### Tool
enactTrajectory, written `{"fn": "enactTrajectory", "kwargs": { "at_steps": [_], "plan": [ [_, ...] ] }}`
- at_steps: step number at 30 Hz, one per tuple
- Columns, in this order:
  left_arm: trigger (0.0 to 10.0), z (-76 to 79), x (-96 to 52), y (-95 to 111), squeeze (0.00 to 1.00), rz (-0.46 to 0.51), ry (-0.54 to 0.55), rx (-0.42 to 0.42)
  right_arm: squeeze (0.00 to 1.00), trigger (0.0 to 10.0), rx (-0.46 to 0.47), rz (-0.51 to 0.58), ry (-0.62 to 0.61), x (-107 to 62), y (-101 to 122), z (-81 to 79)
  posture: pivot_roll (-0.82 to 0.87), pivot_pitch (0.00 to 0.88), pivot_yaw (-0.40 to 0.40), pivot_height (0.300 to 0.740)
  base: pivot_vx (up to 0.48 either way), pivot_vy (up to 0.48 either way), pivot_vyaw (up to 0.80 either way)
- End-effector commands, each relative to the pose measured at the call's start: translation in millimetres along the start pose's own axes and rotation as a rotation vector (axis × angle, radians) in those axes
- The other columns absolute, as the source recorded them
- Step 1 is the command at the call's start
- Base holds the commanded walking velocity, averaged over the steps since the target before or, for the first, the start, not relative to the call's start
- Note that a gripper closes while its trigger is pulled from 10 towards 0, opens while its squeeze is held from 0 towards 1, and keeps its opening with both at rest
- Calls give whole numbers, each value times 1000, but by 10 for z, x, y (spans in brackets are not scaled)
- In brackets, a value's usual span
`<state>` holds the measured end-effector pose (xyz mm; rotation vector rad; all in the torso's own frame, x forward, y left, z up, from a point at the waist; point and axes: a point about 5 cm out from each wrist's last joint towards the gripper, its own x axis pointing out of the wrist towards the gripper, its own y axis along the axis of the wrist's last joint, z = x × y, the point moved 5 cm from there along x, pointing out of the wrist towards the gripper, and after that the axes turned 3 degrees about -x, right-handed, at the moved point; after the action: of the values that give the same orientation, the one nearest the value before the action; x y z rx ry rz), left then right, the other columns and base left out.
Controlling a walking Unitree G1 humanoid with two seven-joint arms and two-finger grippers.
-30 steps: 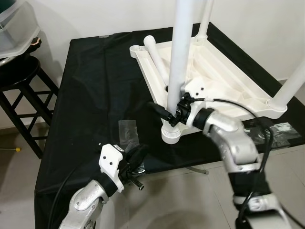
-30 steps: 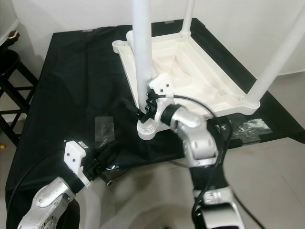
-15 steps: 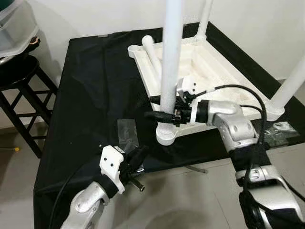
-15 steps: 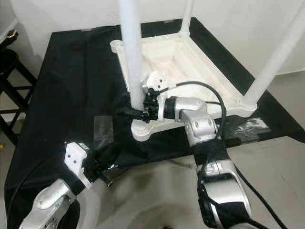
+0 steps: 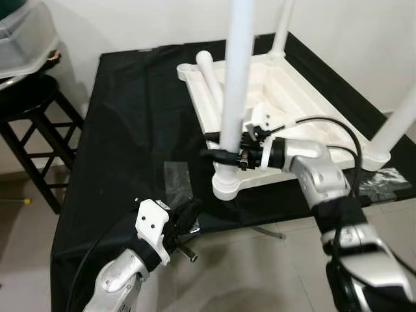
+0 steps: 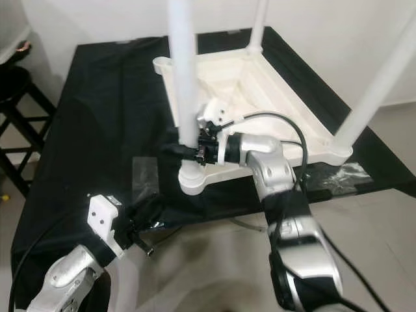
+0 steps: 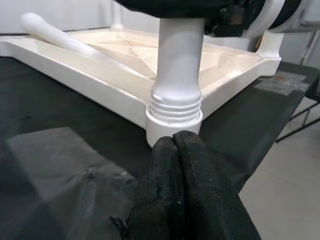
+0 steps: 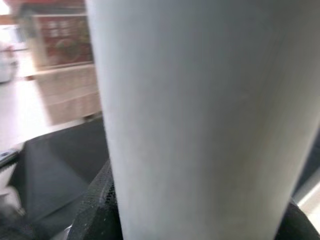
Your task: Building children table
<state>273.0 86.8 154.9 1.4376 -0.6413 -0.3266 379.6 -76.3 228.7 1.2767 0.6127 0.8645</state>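
A black cloth (image 5: 130, 117) covers the low platform in front of me, with a white wall behind it, a pale tiled floor around it and a black wooden stool (image 5: 29, 123) off to my left carrying a clear plastic bin (image 5: 23, 36). The white plastic children's table (image 5: 299, 104) lies upside down on the cloth, its ribbed underside facing up. Three legs stand upright in its corner sockets, and a fourth, loose leg (image 5: 211, 78) lies slanted inside the tray near the far left corner. My right gripper (image 5: 224, 155) reaches in from the right and has its black fingers clamped around the near leg (image 5: 235, 71) just above the threaded socket (image 7: 175, 117) at the near left corner. In my right wrist view that leg's white shaft sits hard against the camera with a dark finger (image 8: 95, 210) curving round it. My left gripper (image 5: 187, 218) hovers low over the near edge of the cloth, fingers pressed together and holding nothing, aimed at the base of that same leg. Patches of clear tape (image 5: 177, 179) lie on the cloth beside it
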Motion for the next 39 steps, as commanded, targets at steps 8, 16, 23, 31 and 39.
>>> {"fn": "enactTrajectory", "kwargs": {
  "at_steps": [8, 16, 23, 31, 39],
  "plan": [
    [10000, -20, -22, -51, 0, -24, -9, 1, 0, 0, 139, -172, -722, -516, -677, -84, 0, 191, 29, 740, 0, 0, 0],
    [10000, -23, -33, -67, 0, -28, -5, 5, 0, 8980, 120, -188, -678, -314, -572, -199, 11, 177, 20, 740, 0, 0, 0],
    [10000, -33, -27, -62, 0, -23, 3, 6, 1000, 10000, 121, -50, -461, -91, -269, -410, 11, 175, 20, 740, 0, 0, 0],
    [10000, -27, 2, -62, 0, -18, 1, 3, 0, 10000, -7, -13, 66, -21, -107, -594, 8, 173, 21, 740, 0, 0, 0],
    [10000, -13, 25, -53, 0, -8, 10, 3, 0, 4706, -76, -76, 112, 22, -100, -185, 21, 177, 8, 740, 0, 0, 0]
  ]
}}
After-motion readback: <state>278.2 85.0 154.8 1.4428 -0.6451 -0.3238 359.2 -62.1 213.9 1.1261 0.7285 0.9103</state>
